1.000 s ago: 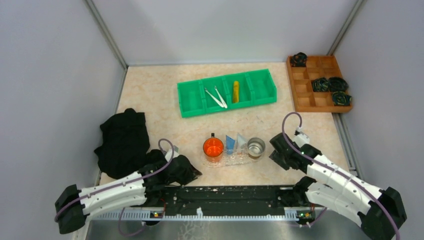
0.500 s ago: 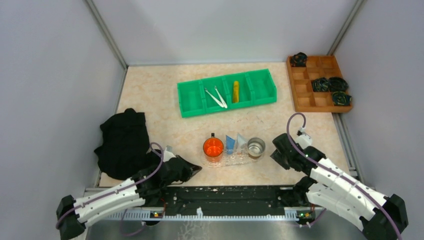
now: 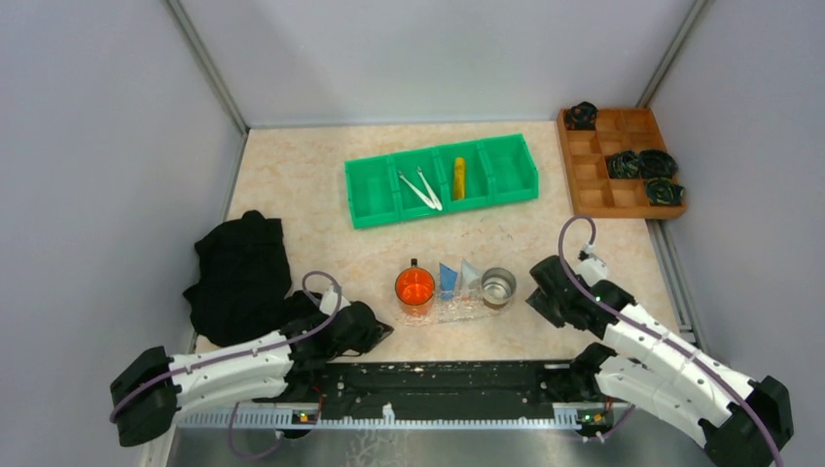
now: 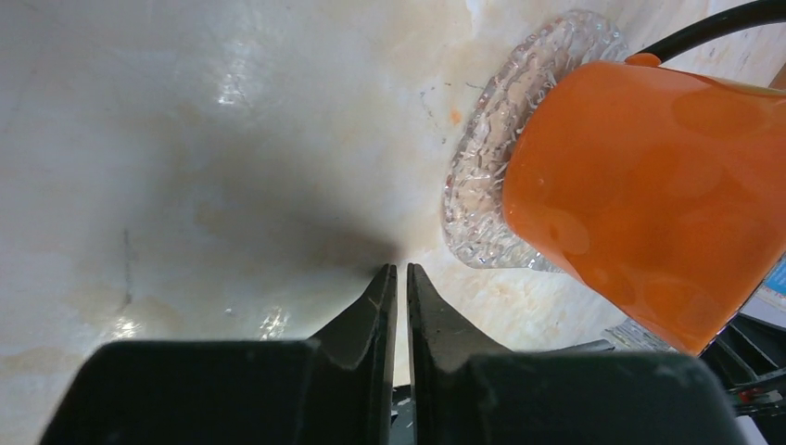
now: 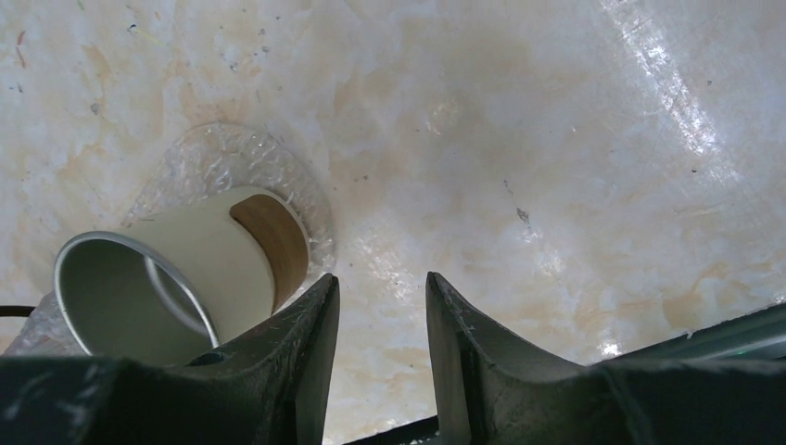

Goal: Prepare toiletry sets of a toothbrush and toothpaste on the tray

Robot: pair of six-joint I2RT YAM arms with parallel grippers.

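Toothbrushes [image 3: 420,189] lie in a narrow V, tips meeting at the near end, in the second compartment from the left of the bin [image 3: 370,209]. The yellow tube [image 3: 458,179] lies in the next compartment to the right. The tray [image 3: 462,311] sits well nearer the arms. It carries an orange cup [image 3: 415,288] at its left end and a metal cup [image 3: 498,286] at its right, with the blue tube [image 3: 448,279] and white tube [image 3: 471,273] between them.

No brush is on the tray, so the sets look half made, and fetching a brush seems the step in hand. The left claw [image 4: 399,271] sits low over the tabletop [image 3: 302,175] just beside the orange cup. Its fingers are drawn together to a thin slit with nothing between them. The right claw [image 5: 380,283] is parted a little and holds nothing, just beside the metal cup.

The next move calls for a long reach to the bin, a wider opening, and a pinch across one thin shaft (its twin lies very close, so dragging both is a risk).

The tabletop is pale, marbled and glossy, throwing glare in both wrist views. Plain grey walls close it on three sides. A black cloth [image 3: 241,275] lies heaped at the left, and a wooden box [image 3: 584,185] with dark coiled items stands at the far right.
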